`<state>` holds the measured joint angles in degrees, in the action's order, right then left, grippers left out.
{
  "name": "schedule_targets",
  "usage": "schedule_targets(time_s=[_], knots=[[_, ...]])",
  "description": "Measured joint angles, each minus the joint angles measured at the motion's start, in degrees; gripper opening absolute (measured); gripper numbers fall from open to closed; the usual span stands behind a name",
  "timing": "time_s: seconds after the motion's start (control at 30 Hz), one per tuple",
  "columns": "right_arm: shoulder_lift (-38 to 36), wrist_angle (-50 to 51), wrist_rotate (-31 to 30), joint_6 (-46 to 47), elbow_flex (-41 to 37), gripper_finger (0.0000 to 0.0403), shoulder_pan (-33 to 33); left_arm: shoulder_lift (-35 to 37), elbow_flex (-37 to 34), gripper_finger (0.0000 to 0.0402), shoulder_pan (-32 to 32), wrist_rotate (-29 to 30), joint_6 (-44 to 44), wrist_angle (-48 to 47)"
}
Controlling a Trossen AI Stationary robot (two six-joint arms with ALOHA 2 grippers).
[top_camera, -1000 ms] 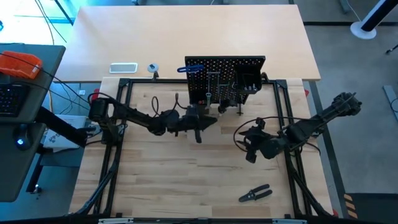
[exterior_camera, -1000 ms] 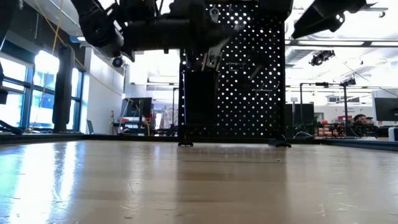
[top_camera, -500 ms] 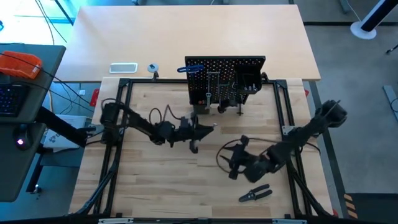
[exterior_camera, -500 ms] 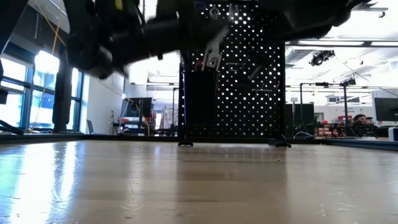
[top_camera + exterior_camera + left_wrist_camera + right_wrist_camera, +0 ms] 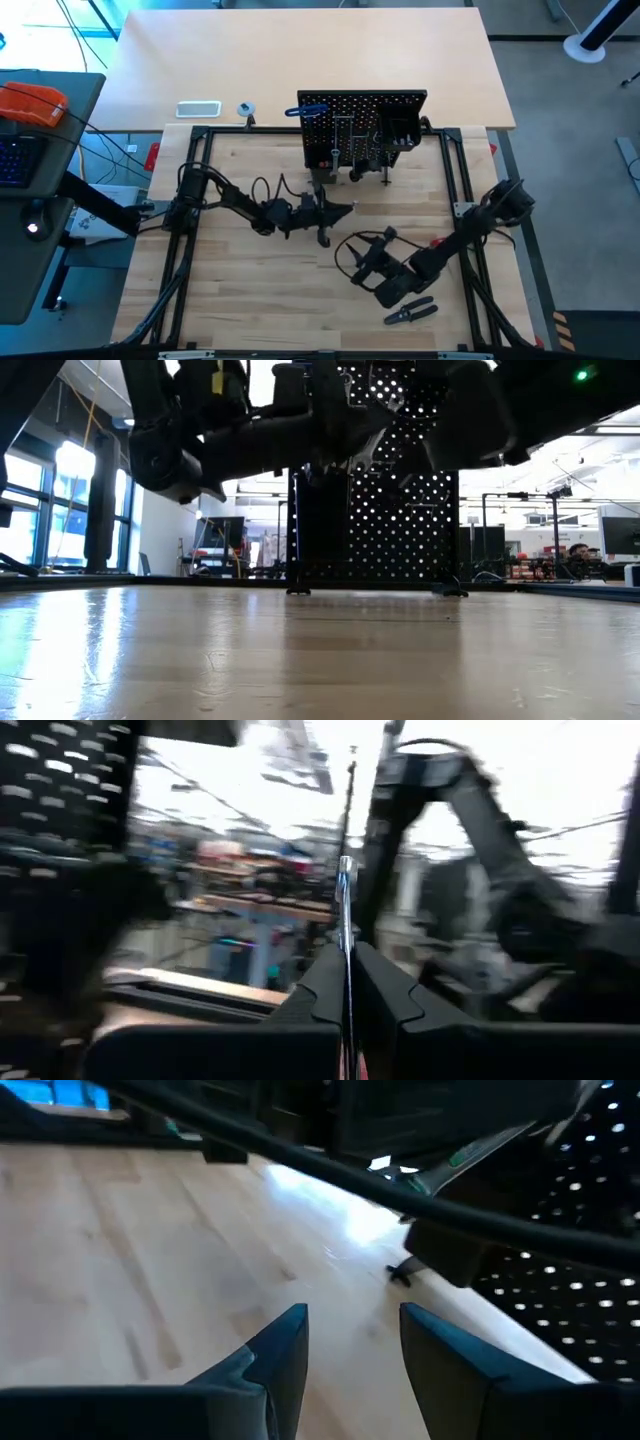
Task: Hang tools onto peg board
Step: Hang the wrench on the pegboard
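The left gripper (image 5: 347, 982), clamped on a thin silver wrench (image 5: 346, 900), might lose it short of the upright black perforated peg board (image 5: 362, 128); the right gripper (image 5: 352, 1345) gapes empty above bare table.

Motion blur smears the left wrist view, and the arms hide part of the peg board in the low view.

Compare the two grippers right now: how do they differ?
The left gripper is shut on a thin silver tool; the right gripper is open and empty. The left one sits just in front of the peg board; the right one is nearer the pliers lying flat. Both are off the table.
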<state>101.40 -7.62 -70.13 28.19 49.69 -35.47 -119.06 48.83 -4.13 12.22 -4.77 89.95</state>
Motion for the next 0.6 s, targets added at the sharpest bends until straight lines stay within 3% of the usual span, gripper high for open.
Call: schedule_targets(time_s=[0.13,0.6], knots=[[-2.0,4.3,0.5,0.0,0.0,0.0154,2.0,0.3,0.0,0.0,1.5,4.7,0.8,0.0],[-4.4,9.5,2.3,-0.2,0.0,0.0154,4.6,0.2,0.1,0.0,6.8,6.4,-6.7,-2.9]])
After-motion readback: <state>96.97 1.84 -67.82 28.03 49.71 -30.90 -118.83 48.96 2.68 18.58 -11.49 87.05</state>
